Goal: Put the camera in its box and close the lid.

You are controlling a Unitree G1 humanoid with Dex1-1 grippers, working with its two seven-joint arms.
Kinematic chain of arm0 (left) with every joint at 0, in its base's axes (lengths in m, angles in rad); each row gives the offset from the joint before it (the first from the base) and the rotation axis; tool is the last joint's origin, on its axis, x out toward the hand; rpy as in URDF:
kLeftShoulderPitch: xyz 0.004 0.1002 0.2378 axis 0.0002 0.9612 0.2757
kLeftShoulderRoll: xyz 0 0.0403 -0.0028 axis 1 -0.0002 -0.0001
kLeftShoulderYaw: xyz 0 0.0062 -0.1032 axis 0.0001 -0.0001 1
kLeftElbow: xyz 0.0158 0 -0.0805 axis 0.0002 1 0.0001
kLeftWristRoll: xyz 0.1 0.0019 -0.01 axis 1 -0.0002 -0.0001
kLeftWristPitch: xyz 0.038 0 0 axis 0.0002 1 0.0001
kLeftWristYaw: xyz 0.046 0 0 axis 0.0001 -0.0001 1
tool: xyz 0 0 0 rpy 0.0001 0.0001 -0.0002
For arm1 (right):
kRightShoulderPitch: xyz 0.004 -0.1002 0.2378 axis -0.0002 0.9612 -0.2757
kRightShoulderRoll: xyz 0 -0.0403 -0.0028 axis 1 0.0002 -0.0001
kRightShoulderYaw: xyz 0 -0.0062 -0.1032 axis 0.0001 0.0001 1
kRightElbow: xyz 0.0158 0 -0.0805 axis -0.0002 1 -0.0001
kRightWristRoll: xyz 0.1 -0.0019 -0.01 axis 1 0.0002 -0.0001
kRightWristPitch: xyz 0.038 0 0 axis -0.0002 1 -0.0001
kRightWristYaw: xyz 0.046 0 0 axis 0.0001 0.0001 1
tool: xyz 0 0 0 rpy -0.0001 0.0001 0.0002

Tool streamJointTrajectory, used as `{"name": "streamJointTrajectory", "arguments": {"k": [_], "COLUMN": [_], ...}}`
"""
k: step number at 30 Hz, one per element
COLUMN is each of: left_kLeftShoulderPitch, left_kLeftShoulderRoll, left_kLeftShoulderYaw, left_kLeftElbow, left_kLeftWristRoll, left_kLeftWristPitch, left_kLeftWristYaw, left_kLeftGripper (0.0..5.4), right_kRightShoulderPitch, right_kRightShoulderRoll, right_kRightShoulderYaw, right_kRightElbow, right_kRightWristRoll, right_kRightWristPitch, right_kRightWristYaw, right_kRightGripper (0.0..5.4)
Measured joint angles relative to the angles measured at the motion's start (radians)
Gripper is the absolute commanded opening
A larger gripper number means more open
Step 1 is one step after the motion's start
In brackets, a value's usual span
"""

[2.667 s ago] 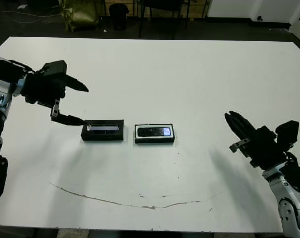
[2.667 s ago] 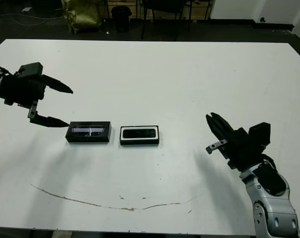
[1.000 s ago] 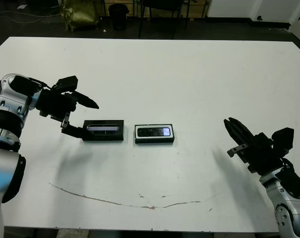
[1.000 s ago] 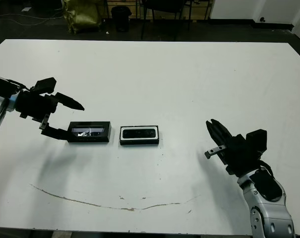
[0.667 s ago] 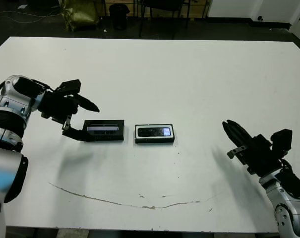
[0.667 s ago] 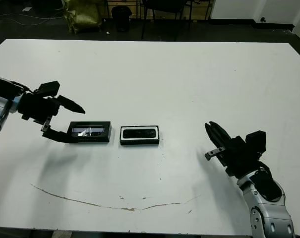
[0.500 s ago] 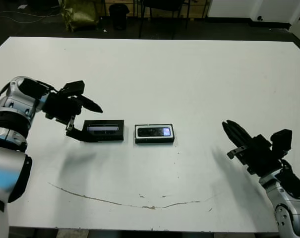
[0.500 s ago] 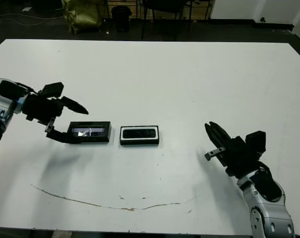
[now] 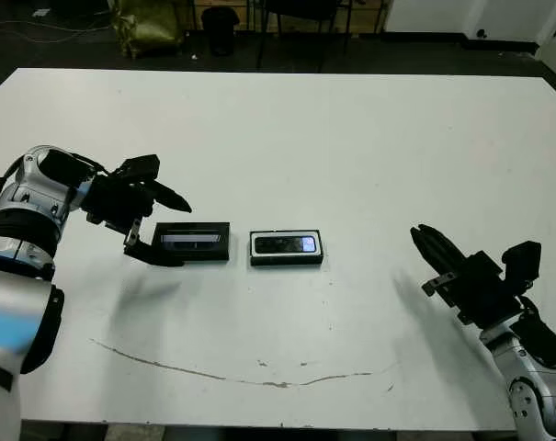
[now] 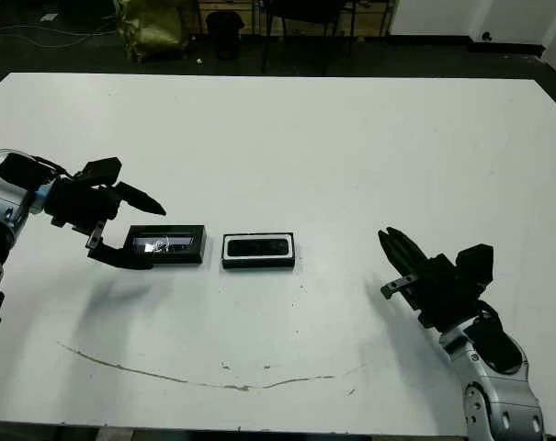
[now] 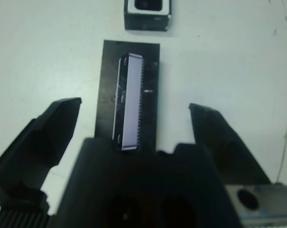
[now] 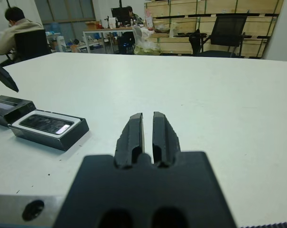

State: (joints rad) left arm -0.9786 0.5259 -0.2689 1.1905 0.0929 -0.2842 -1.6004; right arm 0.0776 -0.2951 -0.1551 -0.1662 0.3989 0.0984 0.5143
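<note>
The box point(image 9: 286, 248), a shallow black tray with a white lining, lies near the table's middle. The camera point(image 9: 285, 243) rests inside it, glossy face up. Just left of the box lies the lid point(image 9: 194, 242), flat and black with a silvery strip point(image 11: 130, 99). My left gripper point(image 9: 181, 235) is open at the lid's left end, one finger point(image 11: 46, 135) on each side of it, not gripping. My right gripper point(image 9: 432, 250) hovers shut at the right, far from the box, which its wrist view shows as the box point(image 12: 50, 128).
A long brownish scuff line point(image 9: 241, 372) marks the table near its front edge. Beyond the table's far edge stand chairs point(image 12: 226, 35) and shelves, and a person point(image 12: 17, 33) sits at the back.
My left gripper has moved right and down to the lid, and its open fingers now straddle the lid's left end. The right arm has drifted slightly. Box, camera and lid have not moved.
</note>
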Motion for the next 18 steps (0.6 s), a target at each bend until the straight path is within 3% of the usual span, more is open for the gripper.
{"name": "streamJointTrajectory", "arguments": {"k": [18], "left_kLeftShoulderPitch": [0.000], "left_kLeftShoulderRoll": [-0.018], "left_kLeftShoulderYaw": [0.002], "left_kLeftElbow": [0.035], "left_kLeftWristRoll": [0.062], "left_kLeftWristPitch": [-0.035], "left_kLeftWristYaw": [0.013], "left_kLeftGripper": [5.39], "right_kRightShoulderPitch": [0.000], "right_kRightShoulderRoll": [0.000], "right_kRightShoulderYaw": [0.000], "right_kRightElbow": [-0.004], "right_kRightWristRoll": [-0.003], "right_kRightWristPitch": [0.000], "right_kRightWristYaw": [-0.003], "right_kRightGripper": [0.00]}}
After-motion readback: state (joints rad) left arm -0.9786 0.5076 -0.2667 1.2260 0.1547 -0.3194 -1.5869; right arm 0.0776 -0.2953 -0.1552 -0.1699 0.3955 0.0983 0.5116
